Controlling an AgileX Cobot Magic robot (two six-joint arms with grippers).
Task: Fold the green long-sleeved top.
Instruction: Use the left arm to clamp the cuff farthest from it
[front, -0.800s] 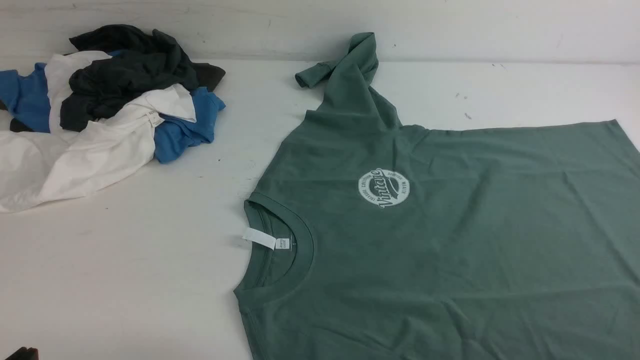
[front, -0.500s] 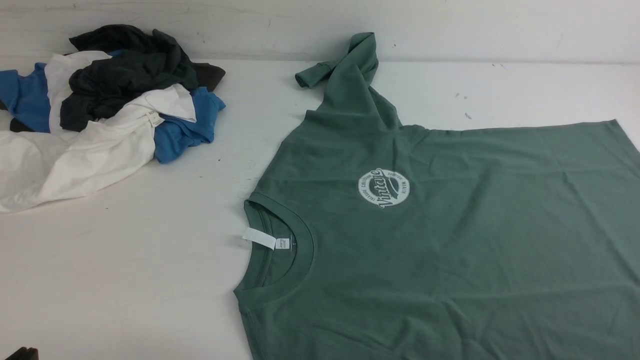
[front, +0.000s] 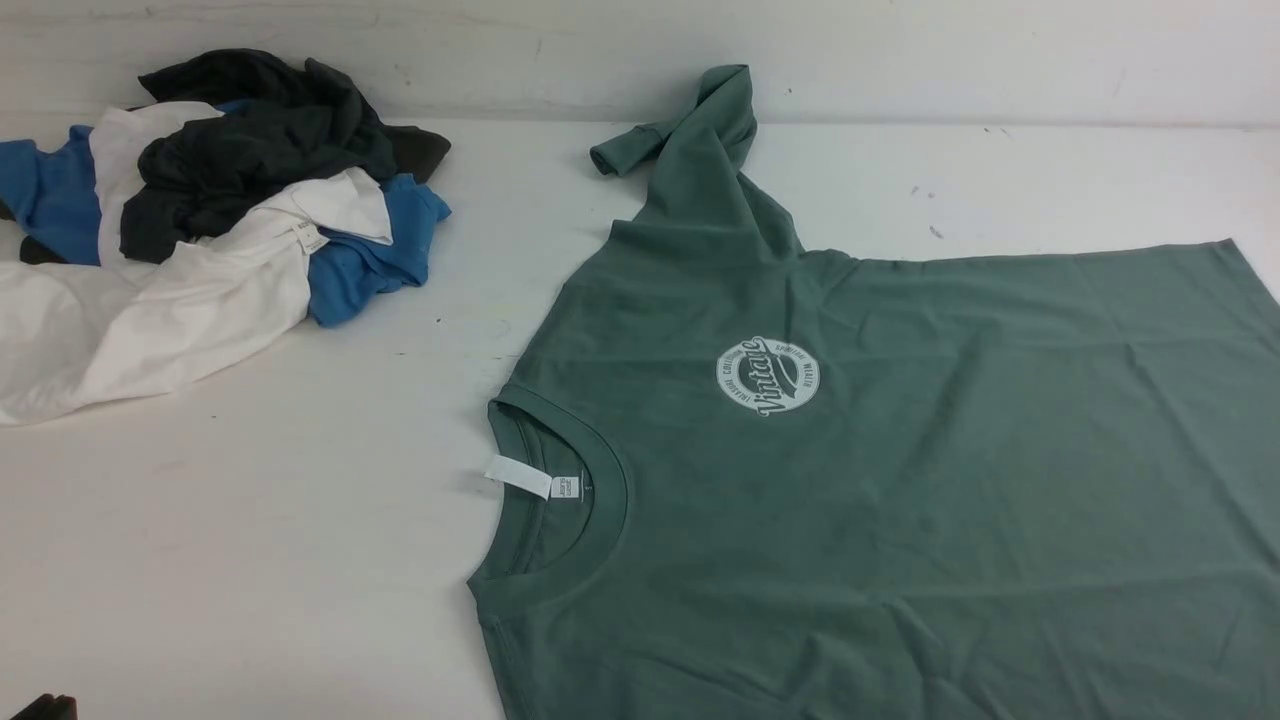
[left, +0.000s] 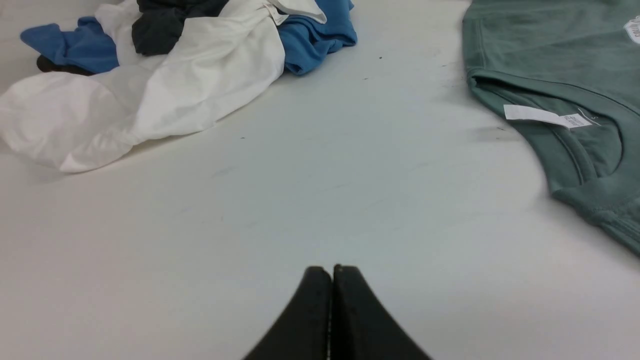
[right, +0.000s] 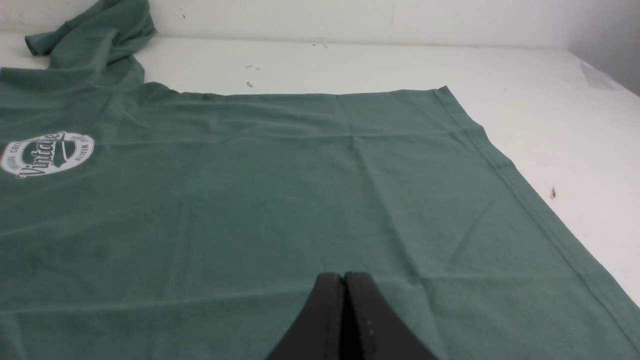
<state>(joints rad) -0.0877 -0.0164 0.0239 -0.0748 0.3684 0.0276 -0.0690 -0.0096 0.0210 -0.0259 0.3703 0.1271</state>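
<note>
Bearing the green long-sleeved top (front: 900, 480), the white table (front: 250, 560) meets a white wall (front: 1000, 50); left pincer (left: 332, 272) and right pincer (right: 345, 277) pressed together.

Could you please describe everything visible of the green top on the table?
The dull sage-green jersey crew-neck top lies spread flat, lightly creased, print side up, on the white table, collar toward the robot's left, hem toward its right. A white tag sticks out of the collar; a round white "Vintage" print sits on the chest. The far sleeve is bunched up against the back wall.
</note>
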